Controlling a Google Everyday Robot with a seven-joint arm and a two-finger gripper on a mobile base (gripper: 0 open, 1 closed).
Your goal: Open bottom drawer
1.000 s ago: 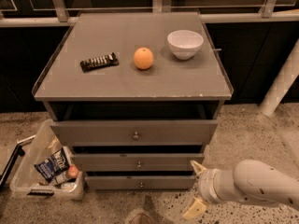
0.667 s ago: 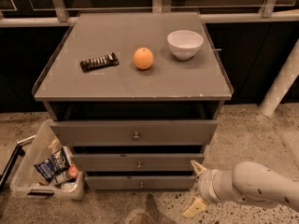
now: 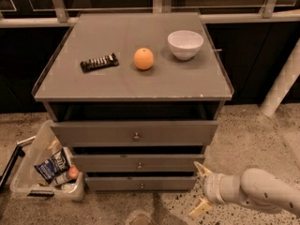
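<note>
The grey cabinet has three drawer fronts stacked one above the other. The bottom drawer [image 3: 140, 183] is the lowest and shortest, with a tiny metal knob [image 3: 141, 185] at its centre. It sits close to the floor, set back a little from the drawer above. My gripper [image 3: 199, 189] is at the lower right, just right of the bottom drawer's right end, near the floor. Its two pale fingers are spread apart, one above the other, and hold nothing. The white arm reaches in from the right edge.
On the cabinet top [image 3: 136, 81] lie a dark snack bar [image 3: 99, 62], an orange [image 3: 143, 58] and a white bowl [image 3: 185, 44]. A clear bin [image 3: 44, 170] with packets stands on the floor at the left. A white post [image 3: 281, 86] stands at the right.
</note>
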